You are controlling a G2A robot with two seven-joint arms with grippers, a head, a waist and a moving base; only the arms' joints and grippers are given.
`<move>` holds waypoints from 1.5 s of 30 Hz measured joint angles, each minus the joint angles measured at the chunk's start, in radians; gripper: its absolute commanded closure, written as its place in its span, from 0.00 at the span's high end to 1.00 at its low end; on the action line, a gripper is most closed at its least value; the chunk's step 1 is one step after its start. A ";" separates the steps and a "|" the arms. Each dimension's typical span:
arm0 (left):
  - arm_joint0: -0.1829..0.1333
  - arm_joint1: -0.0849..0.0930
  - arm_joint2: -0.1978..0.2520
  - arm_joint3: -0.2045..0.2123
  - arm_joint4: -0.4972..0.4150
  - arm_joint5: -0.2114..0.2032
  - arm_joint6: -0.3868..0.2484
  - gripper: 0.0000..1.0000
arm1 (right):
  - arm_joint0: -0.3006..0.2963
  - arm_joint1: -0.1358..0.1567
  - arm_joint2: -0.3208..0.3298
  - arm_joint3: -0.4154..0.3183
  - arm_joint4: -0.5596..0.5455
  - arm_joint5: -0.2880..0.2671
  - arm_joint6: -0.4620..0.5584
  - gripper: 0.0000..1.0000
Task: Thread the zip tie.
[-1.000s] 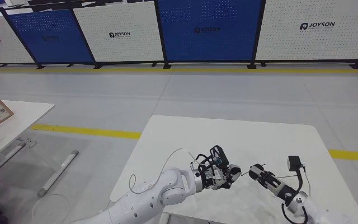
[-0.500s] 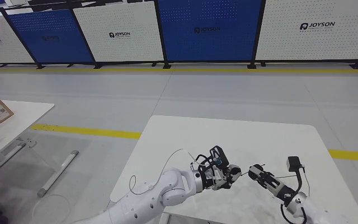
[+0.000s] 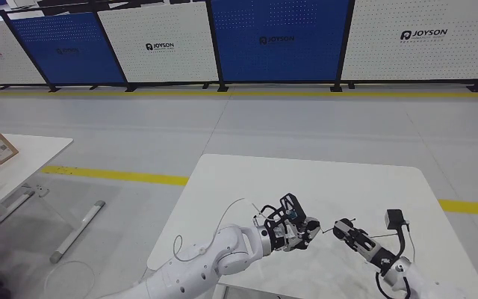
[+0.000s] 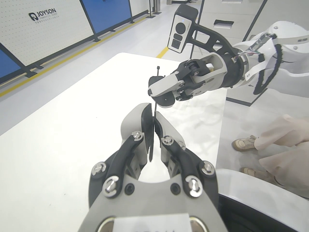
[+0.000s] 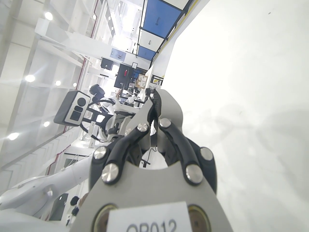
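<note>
A thin black zip tie (image 4: 154, 106) stretches between my two grippers above the white table (image 3: 299, 179). My left gripper (image 4: 153, 119) is shut on the strap, whose tail hangs down between the fingers. Just beyond it, my right gripper (image 4: 154, 92) is shut on the same tie near its small head (image 4: 158, 68), which sticks out past the fingertips. In the top view the left gripper (image 3: 312, 229) and the right gripper (image 3: 340, 228) face each other tip to tip near the table's front. In the right wrist view the right gripper (image 5: 152, 97) has its fingers pressed together.
The table's front edge (image 4: 222, 131) runs close beside the grippers. A grey filing cabinet (image 4: 229, 13) stands beyond that edge. The tabletop (image 3: 314, 187) stretches bare behind the arms.
My right gripper has stayed in place. The left gripper has stayed in place.
</note>
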 measured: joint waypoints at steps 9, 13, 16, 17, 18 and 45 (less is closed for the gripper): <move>0.007 -0.003 -0.005 -0.008 0.021 -0.002 -0.018 0.32 | -0.001 -0.002 -0.005 -0.013 -0.023 0.020 -0.031 0.00; 0.010 -0.006 -0.004 -0.016 0.011 0.025 -0.064 0.35 | -0.006 -0.004 -0.008 -0.022 -0.041 0.027 -0.074 0.00; 0.014 -0.010 -0.002 -0.022 -0.008 0.035 -0.065 0.62 | -0.011 -0.006 -0.016 -0.027 -0.056 0.027 -0.103 0.00; 0.014 -0.012 -0.001 -0.019 -0.012 0.034 -0.067 1.00 | -0.012 -0.007 -0.018 -0.027 -0.058 0.027 -0.109 0.00; 0.013 -0.013 0.001 -0.016 -0.014 0.037 -0.071 1.00 | -0.012 -0.008 -0.020 -0.026 -0.061 0.028 -0.115 0.00; 0.016 -0.034 0.002 0.012 -0.171 0.113 -0.122 1.00 | -0.011 -0.014 -0.043 -0.025 -0.099 0.042 -0.165 0.00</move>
